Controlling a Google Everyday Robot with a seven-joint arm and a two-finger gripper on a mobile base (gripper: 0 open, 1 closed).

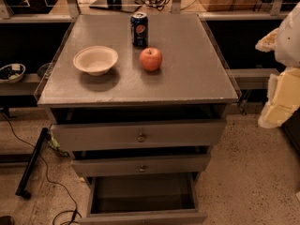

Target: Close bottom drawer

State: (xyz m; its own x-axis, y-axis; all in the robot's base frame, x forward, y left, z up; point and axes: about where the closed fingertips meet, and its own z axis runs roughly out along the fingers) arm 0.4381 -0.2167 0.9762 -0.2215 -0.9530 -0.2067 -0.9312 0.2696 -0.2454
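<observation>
Bottom centre: bottom drawer (140, 196), flat grey-brown wood, pulled far out, boxy interior exposed. Above, on the matte cabinet top (197, 74): round pale bowl (95, 60), glossy red apple (151, 59), blue cylindrical can (139, 29). Right edge: gripper (279, 102), white-and-yellow, apart from the cabinet; fully open.

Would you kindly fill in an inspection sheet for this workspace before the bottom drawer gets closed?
Surface: grey cabinet top, holding three things.
Job's things: bottom drawer pulled far out; top drawer and middle drawer slightly out.
Clutter: bowl, soda can, apple on the top.
Gripper: gripper at the right edge, beside the cabinet, away from the drawers.
Cables: black cable on the floor, left.
Surroundings: speckled floor, shelves behind.
</observation>
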